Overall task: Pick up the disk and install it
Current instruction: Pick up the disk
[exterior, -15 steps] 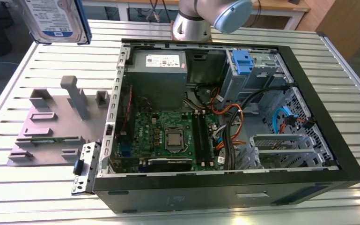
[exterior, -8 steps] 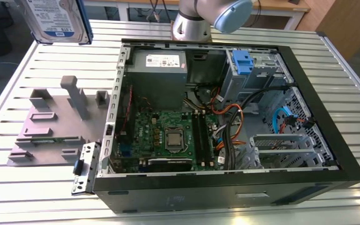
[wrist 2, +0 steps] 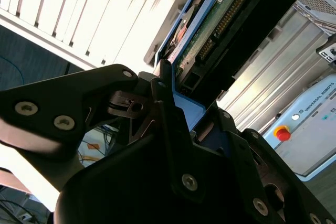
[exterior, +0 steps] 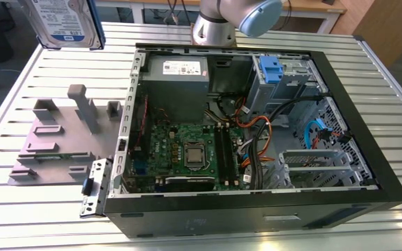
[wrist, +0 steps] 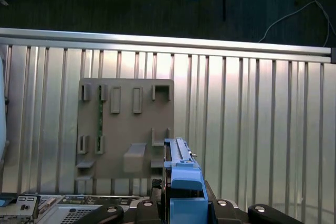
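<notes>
One disk (wrist 2: 223, 14), second wrist view: you have it clenched in the fingers (wrist 2: 164, 98), which press from either side on the handle of its blue carrier frame (wrist 2: 190, 109).
- Its underside faces this camera, with the green circuit board (wrist 2: 202, 43) and a row of connector pins showing. The drive body runs out past the fingertips.
- Slatted metal tabletop (wrist 2: 79, 9): well beyond the fingers and the disk, touching neither.
- Pale control box (wrist 2: 310, 129) with a red button (wrist 2: 283, 134): far off past the fingers.

First wrist view, two entries:
- You see the disk edge-on, upright between the fingers, with the blue frame at the fingers' end.
- Grey fixture plate (wrist: 126, 124) with raised brackets: flat on the tabletop, below the fingers and apart from the disk.

Exterior view, several entries:
- The disk is held up in the air, label side toward the camera, clear of the tabletop and higher than the fixture plate.
- Open computer case (exterior: 256, 212): lying on its side on the tabletop, just beside the plate and well apart from what the fingers hold.
- Inside the case are a grey power-supply box (exterior: 176, 70), a motherboard (exterior: 186, 151), a blue clip (exterior: 271, 68) at the drive bay and loose cables (exterior: 256, 130).
- The arm (exterior: 232, 21) rises behind the case.
</notes>
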Controlling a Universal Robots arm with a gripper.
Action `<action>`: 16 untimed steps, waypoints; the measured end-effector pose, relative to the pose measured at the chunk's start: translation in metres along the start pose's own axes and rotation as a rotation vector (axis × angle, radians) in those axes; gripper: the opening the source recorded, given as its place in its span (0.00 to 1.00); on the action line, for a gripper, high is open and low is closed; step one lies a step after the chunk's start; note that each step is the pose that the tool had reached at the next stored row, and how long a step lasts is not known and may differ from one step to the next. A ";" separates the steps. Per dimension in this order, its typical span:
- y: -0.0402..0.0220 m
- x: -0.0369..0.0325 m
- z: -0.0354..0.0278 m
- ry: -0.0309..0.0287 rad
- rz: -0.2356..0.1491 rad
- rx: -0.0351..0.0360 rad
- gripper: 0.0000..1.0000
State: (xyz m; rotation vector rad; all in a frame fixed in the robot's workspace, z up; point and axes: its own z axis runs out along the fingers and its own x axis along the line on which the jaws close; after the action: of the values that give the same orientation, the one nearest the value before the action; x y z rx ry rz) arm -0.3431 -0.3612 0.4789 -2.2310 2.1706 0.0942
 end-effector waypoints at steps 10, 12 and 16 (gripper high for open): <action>-0.0035 0.0001 -0.0001 -0.0001 0.000 0.0001 0.37; -0.0041 0.0001 -0.0001 0.0000 0.000 0.0000 0.37; -0.0056 0.0002 -0.0001 0.0000 0.000 0.0000 0.37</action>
State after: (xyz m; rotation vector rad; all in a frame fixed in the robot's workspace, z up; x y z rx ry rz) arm -0.3375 -0.3612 0.4789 -2.2310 2.1705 0.0942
